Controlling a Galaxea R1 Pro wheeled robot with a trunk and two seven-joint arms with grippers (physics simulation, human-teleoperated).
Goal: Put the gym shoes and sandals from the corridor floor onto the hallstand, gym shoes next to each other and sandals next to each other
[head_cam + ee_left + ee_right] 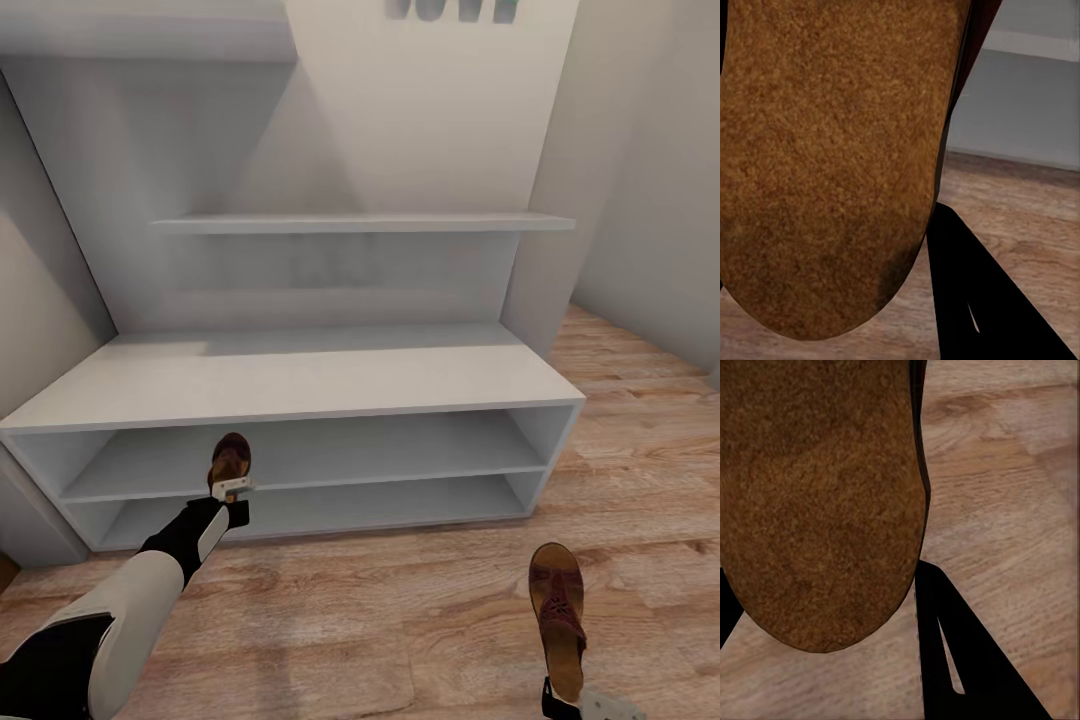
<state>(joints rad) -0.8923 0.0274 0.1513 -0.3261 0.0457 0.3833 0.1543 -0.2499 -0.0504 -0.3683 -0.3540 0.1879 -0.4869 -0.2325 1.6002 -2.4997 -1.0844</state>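
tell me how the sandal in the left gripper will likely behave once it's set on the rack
The sandal looks flat-soled, so it probably sits stable and won't roll. Held by its heel in the left gripper, it keeps its shape, suggesting a fairly stiff, light sole. Its grainy underside likely resists sliding on the rack.

No legible text, labels or numbers

A home corridor: pale hallstand (300, 375), wood-plank floor (400, 620), plain white walls (650, 150).
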